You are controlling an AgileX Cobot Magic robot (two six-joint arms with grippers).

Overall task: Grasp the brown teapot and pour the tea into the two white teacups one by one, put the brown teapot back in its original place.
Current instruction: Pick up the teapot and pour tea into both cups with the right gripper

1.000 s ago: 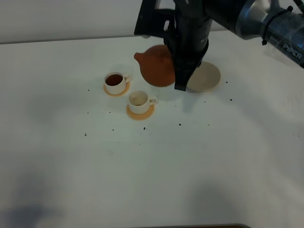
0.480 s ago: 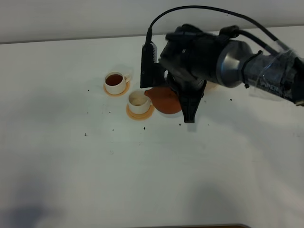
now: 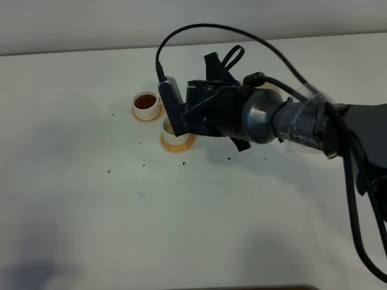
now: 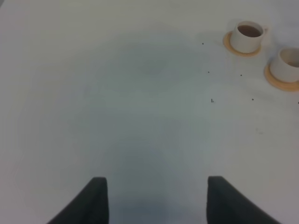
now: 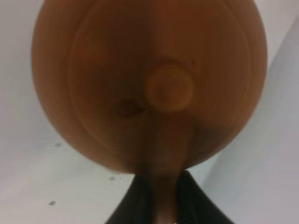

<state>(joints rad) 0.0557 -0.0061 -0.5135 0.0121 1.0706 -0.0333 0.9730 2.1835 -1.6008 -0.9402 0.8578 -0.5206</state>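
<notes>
The brown teapot [image 5: 149, 84] fills the right wrist view, lid knob toward the camera. My right gripper [image 5: 161, 205] is shut on its loop handle. In the high view the right arm [image 3: 266, 118] reaches across to the left, and its wrist hides the teapot and part of the nearer white teacup [image 3: 171, 138]. The farther teacup [image 3: 146, 104] holds dark tea [image 3: 145, 100]. No stream of tea shows. Both cups also show in the left wrist view, the filled one [image 4: 247, 36] and the other [image 4: 287, 65]. My left gripper [image 4: 156, 200] is open and empty over bare table.
Each cup sits on a small orange coaster [image 3: 179, 145]. The beige saucer is hidden behind the right arm. Dark specks [image 3: 144, 165] dot the white table. A black cable [image 3: 199, 30] loops above the right wrist.
The right arm has lowered the teapot to over the nearer cup, and the wrist has rolled over so it now hides the pot. The left gripper's motion is not shown.
</notes>
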